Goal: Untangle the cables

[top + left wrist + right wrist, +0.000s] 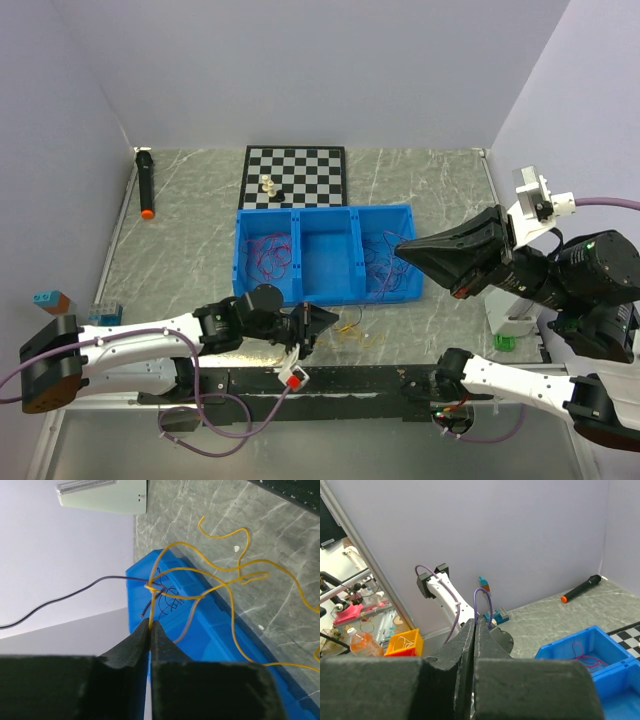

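1. Your thin orange-yellow cable [200, 597] is pinched in the closed left tool [150, 625]. You likely hold it raised to expose its knot with the dark thin cable [95, 580].
2. Its slack trails on the grey marbled desk [280, 535], beside the blue plastic bin [210, 630].
3. Your right tool [474, 625] is shut on a thin purple cable.

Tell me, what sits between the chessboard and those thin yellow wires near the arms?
A blue three-compartment bin sits there. The top view shows it, with the chessboard behind it and the yellow wires in front.
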`<state>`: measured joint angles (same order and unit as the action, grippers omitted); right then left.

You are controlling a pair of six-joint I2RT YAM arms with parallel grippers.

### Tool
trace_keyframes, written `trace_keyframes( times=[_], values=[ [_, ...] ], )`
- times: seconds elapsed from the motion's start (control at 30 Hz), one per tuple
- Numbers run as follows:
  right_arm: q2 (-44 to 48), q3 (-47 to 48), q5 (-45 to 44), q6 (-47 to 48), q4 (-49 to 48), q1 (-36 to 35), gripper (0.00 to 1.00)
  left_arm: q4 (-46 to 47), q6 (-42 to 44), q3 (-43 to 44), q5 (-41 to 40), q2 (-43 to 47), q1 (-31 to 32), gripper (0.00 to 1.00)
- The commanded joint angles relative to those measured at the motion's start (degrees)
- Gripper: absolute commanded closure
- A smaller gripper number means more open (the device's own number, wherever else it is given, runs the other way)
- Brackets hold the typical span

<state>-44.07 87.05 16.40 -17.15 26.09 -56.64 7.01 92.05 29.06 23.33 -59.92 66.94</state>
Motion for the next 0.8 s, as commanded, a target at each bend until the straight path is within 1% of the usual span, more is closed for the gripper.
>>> trace_keyframes(
  times=[0.0, 0.07, 0.2, 0.33, 0.4, 0.57, 0.67, 0.77],
  values=[
    [-0.75, 1.63, -0.40, 0.09, -1.75, -0.05, 1.00, -0.06, 0.59, 1.79, -0.56, 0.24, 1.00, 0.99],
    [-0.49, 3.64, -2.07, 1.67, 0.18, -0.05, 1.00, -2.77, -0.99, 1.88, -1.79, 1.29, 1.09, 0.99],
    [0.30, 10.85, -7.78, 6.76, 6.24, -0.13, 1.00, -10.24, -5.21, 0.31, -4.17, 5.50, 1.09, 0.99],
    [1.18, 18.32, -16.29, 12.48, 11.70, -0.05, 1.00, -17.97, -6.00, -3.04, -4.61, 11.13, 1.09, 0.99],
    [1.62, 20.52, -21.04, 15.90, 13.19, -0.05, 1.00, -21.14, -6.97, -4.01, -4.26, 13.59, 1.18, 0.99],
    [1.45, 22.29, -30.01, 20.75, 15.49, -0.13, 1.00, -27.47, -7.06, -5.06, -3.47, 18.43, 1.35, 0.99],
    [1.36, 19.31, -31.16, 21.54, 12.94, -0.05, 1.00, -27.40, -7.59, -5.68, -3.47, 19.84, 1.70, 0.99],
    [-0.48, 17.03, -32.31, 21.89, 11.71, -0.05, 1.00, -25.29, -8.46, -5.42, -3.82, 19.93, 1.79, 0.99]
  ],
)
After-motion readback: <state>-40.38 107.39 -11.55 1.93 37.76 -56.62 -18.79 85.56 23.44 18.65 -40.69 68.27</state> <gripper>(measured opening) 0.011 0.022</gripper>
